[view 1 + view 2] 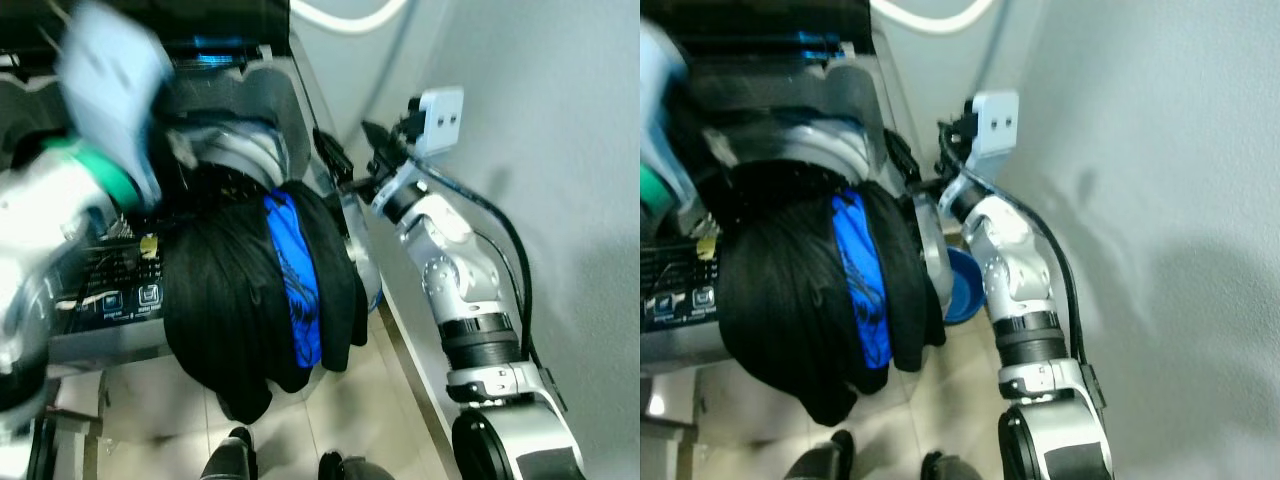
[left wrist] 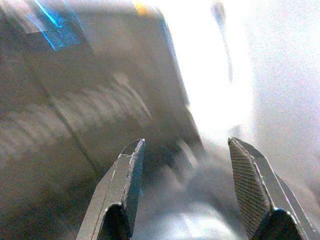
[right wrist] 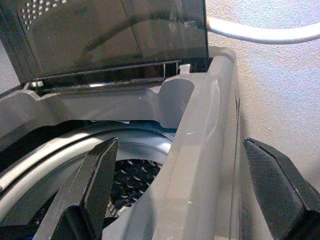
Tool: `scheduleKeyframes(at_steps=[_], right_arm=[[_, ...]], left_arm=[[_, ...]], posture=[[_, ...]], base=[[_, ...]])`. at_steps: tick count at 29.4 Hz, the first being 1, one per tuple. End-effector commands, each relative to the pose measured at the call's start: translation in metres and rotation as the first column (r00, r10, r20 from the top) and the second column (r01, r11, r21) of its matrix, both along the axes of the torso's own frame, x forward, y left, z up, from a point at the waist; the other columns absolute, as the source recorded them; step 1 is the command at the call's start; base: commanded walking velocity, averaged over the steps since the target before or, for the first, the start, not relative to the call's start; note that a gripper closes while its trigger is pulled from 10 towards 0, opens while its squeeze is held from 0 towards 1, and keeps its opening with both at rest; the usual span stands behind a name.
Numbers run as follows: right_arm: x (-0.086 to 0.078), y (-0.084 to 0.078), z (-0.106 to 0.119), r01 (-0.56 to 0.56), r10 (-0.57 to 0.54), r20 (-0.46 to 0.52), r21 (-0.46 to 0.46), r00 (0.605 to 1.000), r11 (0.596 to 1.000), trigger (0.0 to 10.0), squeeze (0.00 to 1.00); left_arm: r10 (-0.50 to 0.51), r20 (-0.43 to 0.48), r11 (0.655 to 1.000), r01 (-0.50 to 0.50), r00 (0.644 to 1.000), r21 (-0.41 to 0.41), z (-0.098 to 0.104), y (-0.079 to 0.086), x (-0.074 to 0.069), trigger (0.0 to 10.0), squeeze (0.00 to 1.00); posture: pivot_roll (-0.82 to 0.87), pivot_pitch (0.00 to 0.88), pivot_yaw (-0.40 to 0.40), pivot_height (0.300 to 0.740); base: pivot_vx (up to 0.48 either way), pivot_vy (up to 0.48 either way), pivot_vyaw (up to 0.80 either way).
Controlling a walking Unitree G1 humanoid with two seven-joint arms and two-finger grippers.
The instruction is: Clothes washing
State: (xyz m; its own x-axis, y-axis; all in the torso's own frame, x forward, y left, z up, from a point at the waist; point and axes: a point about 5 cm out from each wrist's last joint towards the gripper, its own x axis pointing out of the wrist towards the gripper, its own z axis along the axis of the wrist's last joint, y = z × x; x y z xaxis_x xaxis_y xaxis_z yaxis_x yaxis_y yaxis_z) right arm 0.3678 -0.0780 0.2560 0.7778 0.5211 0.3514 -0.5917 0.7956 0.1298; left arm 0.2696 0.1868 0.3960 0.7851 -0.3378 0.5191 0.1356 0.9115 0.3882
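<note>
Left eye view: I have a top-loading washing machine (image 1: 250, 110) with its lid (image 3: 115, 35) raised against the wall. A bundle of black clothes (image 1: 230, 300) with a blue garment (image 1: 295, 270) folded into it hangs over the front rim, across the control panel (image 1: 120, 290), and has not dropped into the drum (image 3: 135, 177).

I judge the loading step to be in hand. The next move calls for lifting the bundle clear of the rim and lowering it into the drum.

My right gripper (image 3: 185, 190) sits at the machine's right wall, jaws wide, straddling that wall and holding nothing. My left gripper (image 2: 185, 190) is blurred, jaws wide, empty.

The panel carries small button labels, too blurred to read. No brand is legible.
</note>
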Motion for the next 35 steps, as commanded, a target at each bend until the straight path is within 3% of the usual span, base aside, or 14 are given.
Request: scheduleKeyframes(at_steps=[1, 5, 7, 11, 13, 16, 17, 19, 20, 21, 23, 31, 32, 35], right_arm=[[-0.001, -0.003, -0.001, 0.009, -0.01, 0.004, 0.014, 1.0, 1.0, 10.0, 0.0], [-0.002, 0.001, -0.003, 0.008, -0.008, 0.006, 0.014, 1.0, 1.0, 10.0, 0.0], [-0.004, 0.005, -0.004, 0.0, 0.0, 0.01, 0.01, 1.0, 1.0, 10.0, 0.0], [-0.006, 0.006, -0.004, -0.015, 0.015, 0.019, -0.002, 1.0, 1.0, 10.0, 0.0], [-0.006, 0.006, -0.004, -0.015, 0.015, 0.019, -0.002, 1.0, 1.0, 10.0, 0.0], [-0.005, 0.005, -0.004, -0.013, 0.013, 0.018, -0.001, 1.0, 1.0, 10.0, 0.0], [-0.005, 0.005, -0.004, -0.013, 0.013, 0.017, -0.001, 1.0, 1.0, 10.0, 0.0], [-0.005, 0.005, -0.004, -0.013, 0.013, 0.017, -0.001, 1.0, 1.0, 10.0, 0.0], [-0.005, 0.006, -0.005, -0.014, 0.014, 0.015, 0.001, 1.0, 1.0, 10.0, 0.0], [-0.005, 0.006, -0.005, -0.014, 0.014, 0.015, 0.001, 1.0, 1.0, 10.0, 0.0], [-0.006, 0.011, -0.007, -0.025, 0.025, 0.01, 0.005, 1.0, 1.0, 10.0, 0.0], [-0.006, 0.012, -0.008, -0.028, 0.028, 0.01, 0.005, 1.0, 1.0, 10.0, 0.0], [-0.006, 0.011, -0.008, -0.025, 0.025, 0.01, 0.004, 1.0, 1.0, 10.0, 0.0], [-0.006, 0.011, -0.008, -0.023, 0.023, 0.01, 0.004, 1.0, 1.0, 10.0, 0.0]], left_arm=[[-0.05, 0.05, 0.998, 0.047, 0.998, 0.043, 0.007, -0.009, -0.006, 10.0, 0.0], [-0.065, 0.05, 0.995, 0.061, 0.997, 0.073, 0.005, -0.014, -0.007, 10.0, 0.0], [-0.058, 0.002, 0.996, 0.058, 0.998, 0.06, -0.007, -0.013, -0.005, 10.0, 0.0], [-0.219, -0.183, 0.974, 0.225, 0.958, 0.017, -0.037, -0.029, -0.015, 10.0, 0.0], [-0.219, -0.183, 0.974, 0.225, 0.958, 0.017, -0.037, -0.029, -0.015, 10.0, 0.0], [-0.243, -0.282, 0.966, 0.259, 0.928, 0.021, -0.054, -0.031, -0.018, 10.0, 0.0], [-0.236, -0.336, 0.968, 0.25, 0.912, 0.0, -0.066, -0.032, -0.019, 10.0, 1.0], [-0.236, -0.336, 0.968, 0.25, 0.912, 0.0, -0.066, -0.032, -0.019, 10.0, 1.0], [-0.197, -0.383, 0.977, 0.215, 0.902, 0.002, -0.08, -0.035, -0.019, 10.0, 1.0], [-0.197, -0.383, 0.977, 0.215, 0.902, 0.002, -0.08, -0.035, -0.019, 10.0, 1.0], [-0.087, -0.393, 0.992, 0.115, 0.915, 0.05, -0.098, -0.04, -0.015, 10.0, 1.0], [0.012, -0.438, 0.999, 0.004, 0.899, 0.037, -0.11, -0.035, -0.006, 10.0, 1.0], [0.042, -0.488, 0.999, -0.04, 0.872, 0.014, -0.116, -0.029, -0.001, 10.0, 0.0], [0.058, -0.544, 0.997, -0.074, 0.837, -0.008, -0.123, -0.025, 0.002, 10.0, 0.0]], posture=[[0.15, 0.15, -0.01, 0.74], [0.14, 0.152, 0.001, 0.74], [0.14, 0.149, -0.006, 0.74], [0.15, 0.148, -0.009, 0.74], [0.15, 0.148, -0.009, 0.74], [0.16, 0.144, -0.008, 0.74], [0.16, 0.144, -0.008, 0.74], [0.16, 0.144, -0.008, 0.74], [0.17, 0.144, -0.005, 0.74], [0.17, 0.144, -0.005, 0.74], [0.17, 0.137, -0.003, 0.74], [0.17, 0.13, -0.002, 0.74], [0.17, 0.127, 0.0, 0.74], [0.17, 0.125, 0.001, 0.74]], base=[[0.0, 0.0, 0.0], [0.0, 0.0, 0.0], [0.0, 0.0, 0.0], [0.0, 0.0, 0.0], [0.0, 0.0, 0.0], [0.0, 0.0, 0.0], [0.0, 0.0, 0.0], [0.0, 0.0, 0.0], [0.0, 0.0, 0.0], [0.0, 0.0, 0.0], [0.0, 0.0, 0.0], [0.0, 0.0, 0.0], [0.0, 0.0, 0.0], [0.0, 0.0, 0.0]])
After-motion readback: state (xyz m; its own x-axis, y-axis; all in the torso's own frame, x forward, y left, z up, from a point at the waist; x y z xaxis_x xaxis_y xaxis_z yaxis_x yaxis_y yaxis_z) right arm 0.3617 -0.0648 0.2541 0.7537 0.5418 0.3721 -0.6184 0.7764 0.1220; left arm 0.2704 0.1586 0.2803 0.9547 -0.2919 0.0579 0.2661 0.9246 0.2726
